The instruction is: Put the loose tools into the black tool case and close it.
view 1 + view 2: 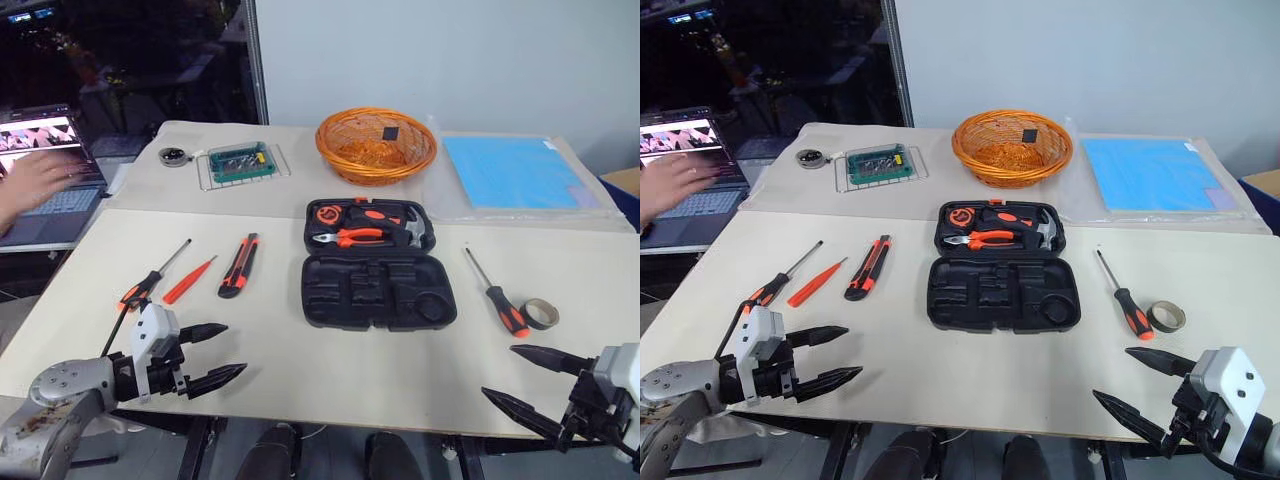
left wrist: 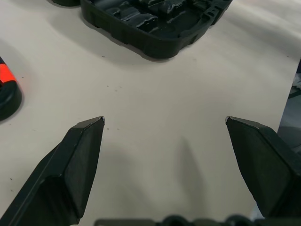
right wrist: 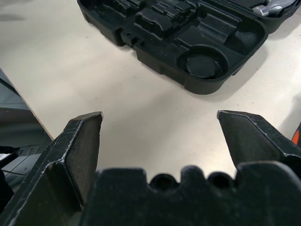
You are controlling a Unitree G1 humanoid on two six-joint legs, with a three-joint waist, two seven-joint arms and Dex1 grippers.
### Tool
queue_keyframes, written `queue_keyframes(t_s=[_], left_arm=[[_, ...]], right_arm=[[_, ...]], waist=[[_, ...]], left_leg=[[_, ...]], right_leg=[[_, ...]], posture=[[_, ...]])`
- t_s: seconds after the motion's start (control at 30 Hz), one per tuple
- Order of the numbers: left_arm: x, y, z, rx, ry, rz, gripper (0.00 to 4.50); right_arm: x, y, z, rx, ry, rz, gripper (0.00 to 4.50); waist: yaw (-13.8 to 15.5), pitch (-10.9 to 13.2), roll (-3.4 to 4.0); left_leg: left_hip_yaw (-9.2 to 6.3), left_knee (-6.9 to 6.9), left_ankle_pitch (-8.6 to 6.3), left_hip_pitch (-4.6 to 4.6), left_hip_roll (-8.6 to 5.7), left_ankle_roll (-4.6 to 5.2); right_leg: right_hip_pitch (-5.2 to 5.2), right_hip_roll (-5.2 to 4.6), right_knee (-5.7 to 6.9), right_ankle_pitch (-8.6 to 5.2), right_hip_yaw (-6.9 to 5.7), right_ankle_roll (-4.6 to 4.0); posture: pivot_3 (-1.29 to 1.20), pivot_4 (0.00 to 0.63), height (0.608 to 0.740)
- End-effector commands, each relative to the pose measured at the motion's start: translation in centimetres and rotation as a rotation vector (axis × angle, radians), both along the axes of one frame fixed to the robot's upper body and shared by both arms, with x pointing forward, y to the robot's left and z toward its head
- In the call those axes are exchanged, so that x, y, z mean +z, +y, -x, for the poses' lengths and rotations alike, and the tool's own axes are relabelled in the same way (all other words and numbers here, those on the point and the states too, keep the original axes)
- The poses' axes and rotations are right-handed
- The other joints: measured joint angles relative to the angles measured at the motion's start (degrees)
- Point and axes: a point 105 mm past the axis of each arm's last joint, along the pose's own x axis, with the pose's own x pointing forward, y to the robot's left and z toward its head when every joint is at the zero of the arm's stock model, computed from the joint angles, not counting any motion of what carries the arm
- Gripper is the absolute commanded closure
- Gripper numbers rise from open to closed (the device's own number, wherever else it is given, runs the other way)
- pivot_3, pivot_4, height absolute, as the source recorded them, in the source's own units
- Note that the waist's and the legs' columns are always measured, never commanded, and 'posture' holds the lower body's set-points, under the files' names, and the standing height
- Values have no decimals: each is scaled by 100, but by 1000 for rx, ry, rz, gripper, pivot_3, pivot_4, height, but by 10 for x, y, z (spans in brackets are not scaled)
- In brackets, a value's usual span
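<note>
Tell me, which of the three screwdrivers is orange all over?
The slim screwdriver lying between the utility knife and the black-and-orange screwdriver left of the tool case. The other two, including the one by the tape roll, have bare steel shafts.

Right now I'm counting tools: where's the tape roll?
The tape roll lies on the table's right side, beside a screwdriver's handle, right of the open black case.

The pale table (image 1: pixel 300 370) carries an open tool case (image 1: pixel 376 290), three screwdrivers (image 1: pixel 150 285) (image 1: pixel 188 281) (image 1: pixel 500 300), a knife (image 1: pixel 238 266), a tape roll (image 1: pixel 541 314) and a basket (image 1: pixel 376 146).
</note>
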Motion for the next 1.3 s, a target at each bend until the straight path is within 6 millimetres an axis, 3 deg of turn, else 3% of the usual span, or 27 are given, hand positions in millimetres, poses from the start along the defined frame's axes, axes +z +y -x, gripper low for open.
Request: queue_keyframes(t_s=[0.03, 0.17, 0.23, 0.37, 0.47, 0.63, 0.83, 0.87, 1.0, 1.1, 1.13, 1.23, 1.3], left_arm=[[15, -1, -16, 91, -85, 29, 77], [32, 19, -55, 417, -135, 115, 77], [34, 29, -63, 513, -128, 100, 77], [34, 96, -81, 773, -46, -67, 77], [43, 127, -84, 806, -43, -141, 77], [39, 149, -93, 741, 66, -267, 77], [25, 147, -103, 652, 159, -345, 77], [24, 145, -105, 643, 162, -350, 597], [20, 143, -108, 626, 168, -361, 1862], [26, 141, -108, 599, 123, -352, 3125], [40, 134, -109, 555, 54, -316, 3603], [91, 106, -108, 406, -114, -178, 3680], [114, 76, -105, 272, -137, -135, 3680]], right_arm=[[11, 8, -6, 36, -99, -39, 0], [33, 37, -26, 123, -247, -147, 0], [38, 46, -31, 156, -271, -159, 0], [47, 83, -37, 369, -264, -142, 0], [56, 99, -37, 457, -240, -176, 0], [70, 119, -48, 518, -293, -199, 0], [79, 127, -52, 522, -318, -224, 0], [79, 128, -52, 519, -322, -223, 0], [81, 128, -51, 511, -328, -224, 0], [81, 126, -51, 495, -329, -225, 0], [80, 124, -51, 480, -330, -228, 0], [78, 114, -51, 412, -325, -238, 0], [76, 104, -48, 350, -323, -236, 0]], waist=[[15, 0, -1], [41, 3, -14], [32, -2, -26], [8, -1, -43], [7, 2, -53], [83, 7, -66], [97, 12, -84], [91, 14, -92], [56, 19, -100], [33, 19, -101], [33, 19, -102], [48, 29, -122], [91, 31, -134]], left_leg=[[1, 0, 0, 0, 0, 1], [7, 11, -5, 20, 2, 7], [7, 15, -4, 20, 1, 7], [13, 19, -4, 38, -1, 7], [17, 19, -3, 35, 5, 7], [16, 12, -8, 32, 5, 3], [18, 10, -14, 28, 5, -1], [17, 9, -14, 27, 6, -2], [17, 6, -15, 27, 11, -3], [19, 6, -15, 27, 12, -3], [19, 7, -15, 27, 13, -3], [20, 6, -15, 25, 18, -3], [16, 9, -15, 12, 23, -4]], right_leg=[[0, 0, -1, 0, 0, 0], [11, 2, -11, 6, -4, 13], [12, 4, -8, 13, -2, 24], [16, 15, 9, 17, -2, 25], [4, 40, 12, 24, -1, 13], [-3, 42, -12, 34, -1, 31], [-8, 42, -19, 45, 3, 41], [-10, 42, -19, 49, 3, 35], [-16, 44, -15, 60, 2, 14], [-15, 44, -16, 60, 4, 14], [-16, 44, -16, 60, 3, 15], [-20, 45, -16, 61, 1, 11], [-26, 47, -17, 65, -4, 3]], posture=[[0, 150, 740], [0, 150, 740], [0, 150, 740], [0, 150, 740], [0, 150, 740], [0, 150, 740], [0, 150, 740], [0, 150, 740], [0, 150, 740], [0, 150, 740], [0, 150, 740], [0, 150, 740], [0, 150, 740]])
